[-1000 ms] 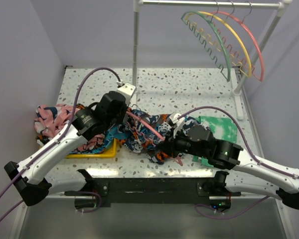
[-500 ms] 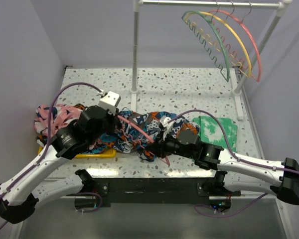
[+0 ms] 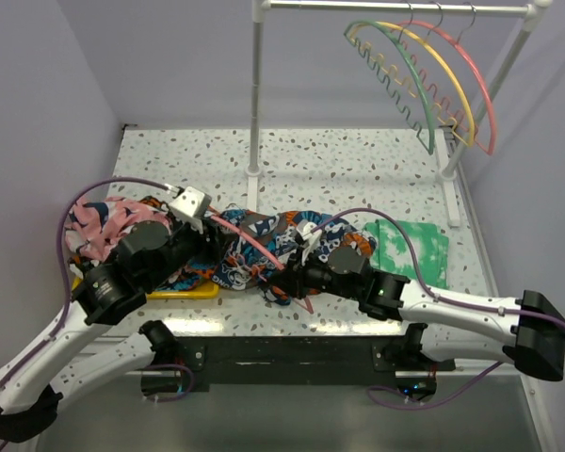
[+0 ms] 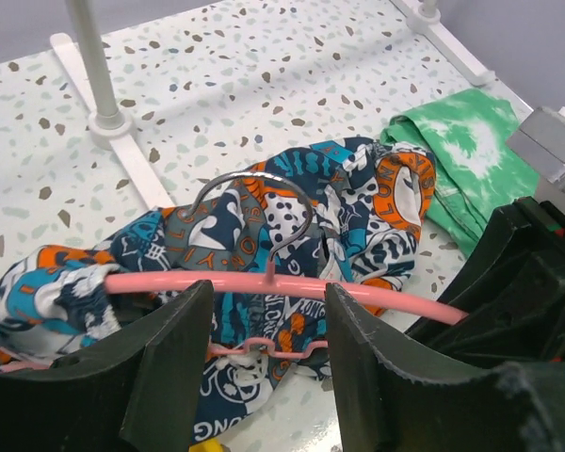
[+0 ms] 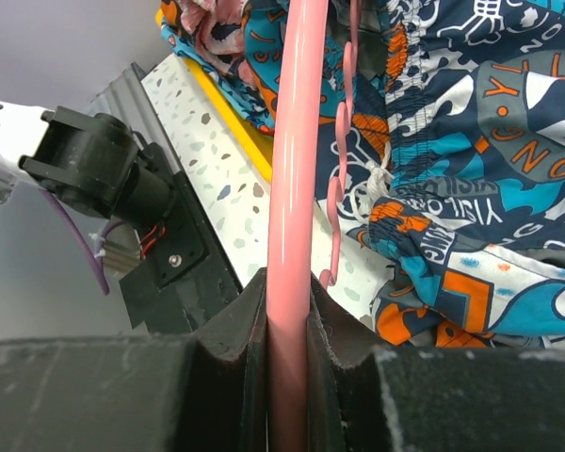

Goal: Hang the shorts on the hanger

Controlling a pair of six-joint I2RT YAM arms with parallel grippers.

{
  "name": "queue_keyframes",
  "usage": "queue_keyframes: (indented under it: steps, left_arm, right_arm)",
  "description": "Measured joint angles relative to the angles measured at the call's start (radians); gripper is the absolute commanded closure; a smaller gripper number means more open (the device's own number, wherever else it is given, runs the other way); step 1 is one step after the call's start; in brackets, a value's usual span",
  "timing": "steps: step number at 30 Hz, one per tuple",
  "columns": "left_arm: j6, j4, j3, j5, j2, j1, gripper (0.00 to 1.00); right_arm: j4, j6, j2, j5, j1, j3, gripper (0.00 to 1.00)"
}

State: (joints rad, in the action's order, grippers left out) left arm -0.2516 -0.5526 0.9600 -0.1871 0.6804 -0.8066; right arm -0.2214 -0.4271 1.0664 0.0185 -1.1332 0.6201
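1. Far left: a pink-and-navy garment (image 3: 92, 221) lies heaped over a yellow tray (image 3: 184, 290) on the counter (image 3: 358, 160). Leave it out of any grasp.

2. Left hand (image 4: 268, 350): the jaws stand well apart and hold nothing. The hanger's bar crosses just beyond the fingertips (image 4: 174, 358). It cannot be told whether a finger brushes it.

3. Centre: the shorts (image 3: 264, 247) lie bunched on the counter, under and around the hanger (image 3: 254, 242). The hanger is held up over them by the right hand, its metal hook (image 4: 254, 173) sticking up free. The shorts are not yet on the hanger.

4. Right hand (image 5: 287, 311): the jaws are closed tight on the pink bar, with the zigzag strip (image 5: 339, 141) just beside it.

5. Recommended procedure, judged from this layout:
   - Steady the bar with the right hand
   - Take the waistband with the left hand, a full fold of cloth, not the white drawstring (image 5: 372, 188), which would likely slip
   - Raise the band over the bar and spread it so the weight sits evenly

6. Far right: the green tie-dye cloth (image 3: 410, 247) lies near the right arm. Avoid snagging it
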Motion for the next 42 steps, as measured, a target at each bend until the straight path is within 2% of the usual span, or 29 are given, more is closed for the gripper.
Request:
queue_keyframes:
  steps: [8,16,17,19,20,23,24,25,27,28,32,36,38,39,40,42]
  left_arm:
    - [0.008,0.119,-0.015,0.009,0.159,-0.001,0.46]
    - [0.013,0.186,-0.034,-0.010,0.195,-0.002,0.60]
    - [0.013,0.194,-0.043,-0.013,0.197,-0.002,0.65]
    - [0.013,0.196,-0.061,-0.020,0.201,-0.002,0.69]
    - [0.016,0.196,-0.068,-0.024,0.204,-0.002,0.83]
    - [0.049,0.190,-0.075,-0.054,0.217,-0.001,1.00]
    - [0.076,0.182,-0.075,-0.067,0.220,-0.001,1.00]
    - [0.101,0.172,-0.075,-0.075,0.224,-0.002,1.00]
    - [0.128,0.166,-0.075,-0.086,0.225,-0.007,1.00]
    - [0.133,0.163,-0.075,-0.093,0.225,-0.008,1.00]
    - [0.124,0.163,-0.075,-0.101,0.217,-0.006,1.00]
    - [0.122,0.163,-0.075,-0.101,0.198,-0.007,1.00]
    - [0.123,0.163,-0.075,-0.100,0.187,-0.007,1.00]
    - [0.123,0.162,-0.075,-0.100,0.181,-0.007,1.00]
    - [0.124,0.162,-0.075,-0.098,0.176,-0.007,1.00]
    - [0.124,0.162,-0.075,-0.092,0.165,-0.007,1.00]
  right_arm:
    - [-0.008,0.000,0.016,0.001,0.000,0.001,1.00]
    - [-0.011,0.000,0.029,0.002,0.000,0.009,1.00]
    - [-0.011,0.000,0.034,0.002,0.000,0.014,1.00]
    - [-0.011,0.000,0.045,0.002,0.000,0.024,1.00]
    - [-0.011,0.000,0.050,0.003,0.000,0.029,1.00]
    - [-0.001,-0.001,0.059,0.003,0.000,0.040,1.00]
    - [0.015,-0.003,0.060,0.003,0.000,0.047,0.95]
    - [0.031,-0.004,0.060,0.003,0.000,0.054,0.74]
    - [0.055,-0.003,0.060,-0.001,0.000,0.063,0.57]
    - [0.057,-0.004,0.057,-0.003,0.000,0.068,0.44]
    - [0.089,-0.005,-0.010,-0.070,-0.002,0.096,0.23]
    - [0.182,-0.037,-0.143,-0.230,-0.003,0.114,0.20]
    - [0.237,-0.071,-0.182,-0.292,0.022,0.133,0.24]
    - [0.254,-0.088,-0.188,-0.296,0.058,0.135,0.31]
    - [0.270,-0.109,-0.187,-0.278,0.106,0.135,0.33]
    - [0.262,-0.156,-0.154,-0.196,0.234,0.119,0.34]
